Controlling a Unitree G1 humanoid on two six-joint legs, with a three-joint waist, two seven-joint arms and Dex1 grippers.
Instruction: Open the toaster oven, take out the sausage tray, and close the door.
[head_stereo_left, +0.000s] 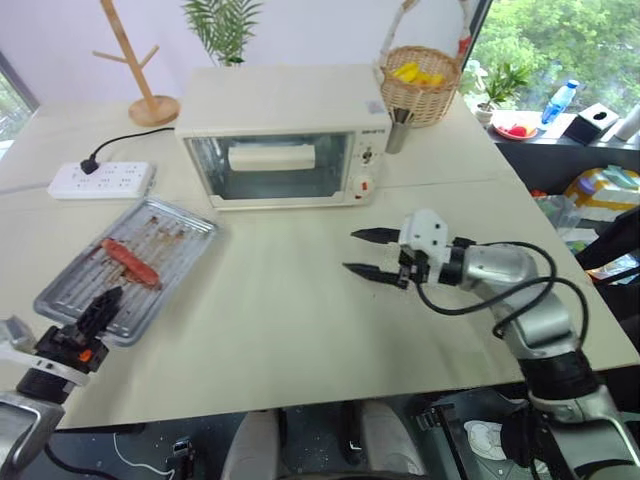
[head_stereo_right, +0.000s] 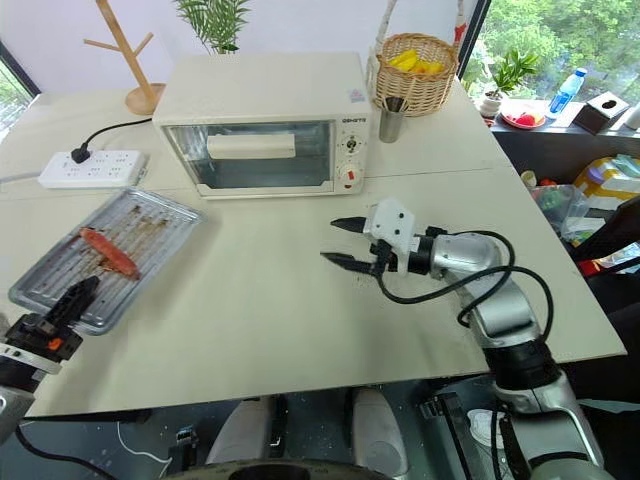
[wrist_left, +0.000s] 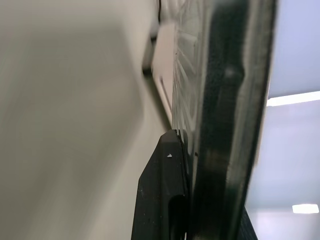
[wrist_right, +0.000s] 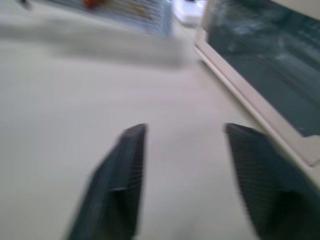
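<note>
The cream-white toaster oven (head_stereo_left: 285, 105) stands at the back of the table, its glass door (head_stereo_left: 270, 168) closed with the bar handle (head_stereo_left: 272, 157) across it. To its left, held up above the table, is the silver sausage tray (head_stereo_left: 72, 290) with one red-orange sausage (head_stereo_left: 130, 262) on its wire rack. At the tray's near edge my left gripper (head_stereo_left: 103, 303) is shut on the rim, which the left wrist view shows pressed against one black finger (wrist_left: 162, 200). My right gripper (head_stereo_left: 372, 252) hangs open above the table in front of the oven's control panel, pointing left, nothing between its fingers (wrist_right: 117, 185).
A white power strip (head_stereo_left: 100, 180) with a black cord lies left of the oven. Behind it stands a wooden mug tree (head_stereo_left: 140, 65). A wicker basket (head_stereo_left: 420, 85) and a metal cup (head_stereo_left: 398, 130) stand right of the oven. The tray is held above the table's left part.
</note>
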